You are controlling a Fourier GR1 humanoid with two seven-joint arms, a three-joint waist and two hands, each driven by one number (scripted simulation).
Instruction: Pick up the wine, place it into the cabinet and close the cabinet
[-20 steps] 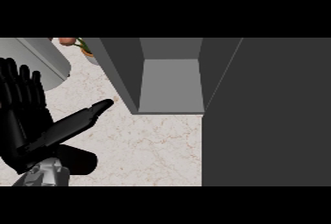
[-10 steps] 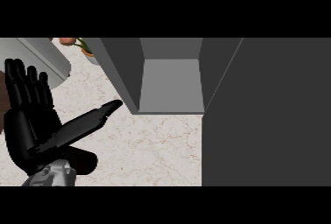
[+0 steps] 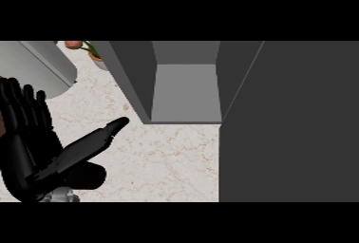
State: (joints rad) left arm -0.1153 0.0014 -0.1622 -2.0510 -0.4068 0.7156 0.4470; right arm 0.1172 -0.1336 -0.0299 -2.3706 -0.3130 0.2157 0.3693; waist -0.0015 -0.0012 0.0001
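Observation:
The cabinet (image 3: 186,90) stands open at the top centre, its grey inside bare. My left hand (image 3: 35,152) is at the left edge, open, fingers straight and pointing up, thumb (image 3: 105,133) stretched toward the cabinet's front left corner without touching it. A dark rounded shape (image 3: 89,175) shows just below the thumb; I cannot tell whether it is the wine. No bottle is plainly in view. My right hand does not show.
A wide dark panel (image 3: 294,123), seemingly the cabinet's door, fills the right side. A grey round container (image 3: 45,66) stands at the top left, with a small potted plant (image 3: 88,50) behind it. Pale marble counter (image 3: 168,161) lies between hand and cabinet.
My left hand has shifted slightly right toward the cabinet, then the whole hand slid slightly toward the lower edge. The cabinet has not changed.

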